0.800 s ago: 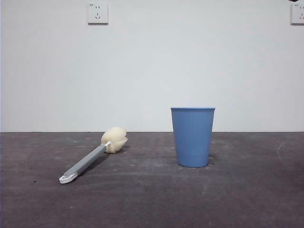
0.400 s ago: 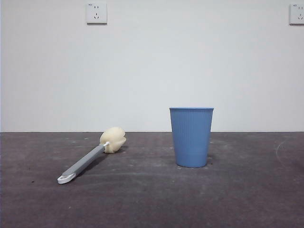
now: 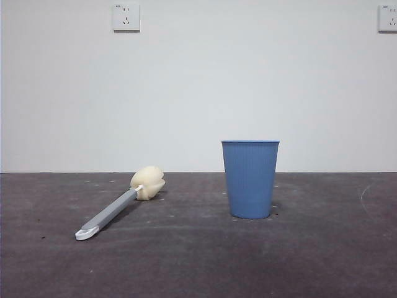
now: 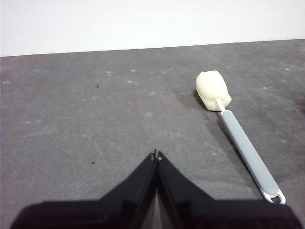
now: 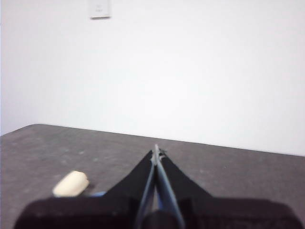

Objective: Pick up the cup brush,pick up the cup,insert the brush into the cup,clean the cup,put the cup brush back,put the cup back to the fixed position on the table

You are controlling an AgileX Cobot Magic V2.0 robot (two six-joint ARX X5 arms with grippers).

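Observation:
The cup brush (image 3: 118, 208) lies flat on the table (image 3: 198, 261) at the left, its cream sponge head (image 3: 148, 182) toward the back and its white looped end toward the front. The light blue ribbed cup (image 3: 250, 179) stands upright right of centre. No arm shows in the front view. In the left wrist view my left gripper (image 4: 156, 153) is shut and empty, above the table, apart from the brush (image 4: 243, 144). In the right wrist view my right gripper (image 5: 156, 150) is shut and empty; the sponge head (image 5: 71, 184) shows beyond it, and a sliver of the cup's blue rim (image 5: 97, 193) beside the jaws.
A white wall stands behind the table with a socket (image 3: 126, 17) at the upper left and another (image 3: 388, 18) at the upper right. The table's far edge meets the wall.
A black arm tip at the top right corner of the front view has left the picture. The brush and cup stand as before.

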